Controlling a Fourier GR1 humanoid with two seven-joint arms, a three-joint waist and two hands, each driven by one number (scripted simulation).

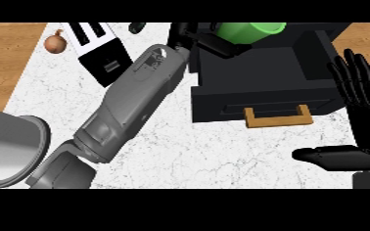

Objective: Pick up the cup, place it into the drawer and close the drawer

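From my seat the white marble counter (217, 161) fills most of the head view, with wood showing at its far left and far right corners. The biggest thing on it is the black drawer (274, 78), pulled open toward me at the counter's far right, its wooden handle (278, 117) facing the near edge. Next in size is a grey metal pot (18, 147), cut off by the counter's near left edge. A black-and-white toaster (101, 49) stands toward the far left, and a small brown onion (56, 42) lies just beside it on the marble.

I judge I'm in the carrying step: the green cup (249, 32) is up over the far rim of the open drawer, held by my left hand (206, 41), whose arm stretches diagonally across the counter from the near left. The black fingers (224, 46) are curled round the cup's near side, pinching it; how far they wrap behind it I cannot tell. The cup looks tilted, its mouth turned toward the right.

What comes next, I think, is lowering the cup into the drawer's cavity and uncurling the fingers, then pushing the front shut by the handle.

My right hand (354, 88) rests at the counter's right edge beside the drawer, fingers straight and spread, thumb out, touching nothing.
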